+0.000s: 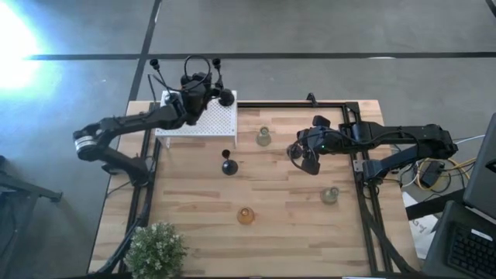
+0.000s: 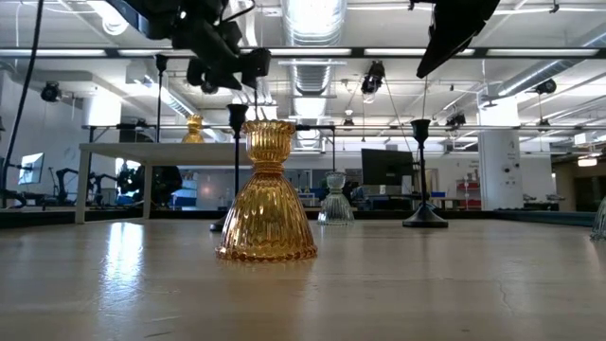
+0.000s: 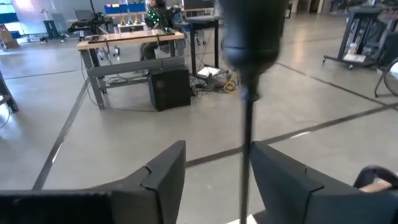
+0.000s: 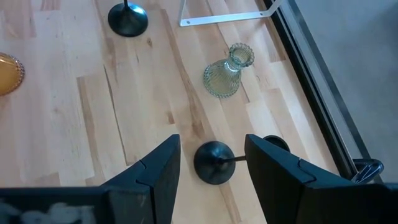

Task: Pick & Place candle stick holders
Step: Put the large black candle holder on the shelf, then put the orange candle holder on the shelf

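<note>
Overhead, black holders stand on the white box; both jaws gape.

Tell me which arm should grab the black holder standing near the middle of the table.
Probably the right. Its hand hangs open over a black holder, whose stem runs between the fingers. The left hand is over the white box at the table's far edge, open around another holder's stem.

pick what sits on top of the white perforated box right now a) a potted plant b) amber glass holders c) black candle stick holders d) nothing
c: in the high view, black candle stick holders stand on the white perforated box, with the left tool over them.
</note>
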Controlling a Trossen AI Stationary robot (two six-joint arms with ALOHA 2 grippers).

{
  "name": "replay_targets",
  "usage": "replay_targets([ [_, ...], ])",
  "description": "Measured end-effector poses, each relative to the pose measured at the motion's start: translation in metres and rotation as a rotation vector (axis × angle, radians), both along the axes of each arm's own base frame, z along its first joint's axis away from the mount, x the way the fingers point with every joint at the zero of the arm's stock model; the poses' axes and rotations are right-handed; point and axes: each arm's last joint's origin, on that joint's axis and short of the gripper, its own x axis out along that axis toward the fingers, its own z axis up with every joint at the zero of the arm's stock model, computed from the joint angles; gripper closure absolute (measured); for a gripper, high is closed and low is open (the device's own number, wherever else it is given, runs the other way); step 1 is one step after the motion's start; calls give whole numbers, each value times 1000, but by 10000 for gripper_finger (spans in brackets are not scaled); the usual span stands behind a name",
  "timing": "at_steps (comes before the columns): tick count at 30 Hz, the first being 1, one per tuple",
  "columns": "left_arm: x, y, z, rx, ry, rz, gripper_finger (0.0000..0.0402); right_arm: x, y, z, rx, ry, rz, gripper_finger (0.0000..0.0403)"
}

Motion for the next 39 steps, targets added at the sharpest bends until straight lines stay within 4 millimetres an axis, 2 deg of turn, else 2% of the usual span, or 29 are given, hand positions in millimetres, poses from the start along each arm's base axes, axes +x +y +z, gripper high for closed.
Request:
replay_targets([
  [11, -31, -40, 25, -28, 60, -92, 207, 0, 0, 0, -13, 7, 18, 236],
  [19, -48, -81, 32, -87, 139, -368, 207, 0, 1, -4, 4, 22, 40, 239],
  [25, -57, -121, 29, -136, 228, -597, 207, -1, 5, -9, 12, 40, 63, 250],
  [31, -62, -170, 21, -159, 344, -843, 207, 0, 7, -10, 5, 38, 84, 259],
  [36, -60, -211, 14, -133, 411, -1052, 207, 5, 7, -6, -21, -9, 113, 261],
  [39, -57, -228, 10, -111, 430, -1088, 207, 7, 7, -5, -31, -30, 124, 257],
])
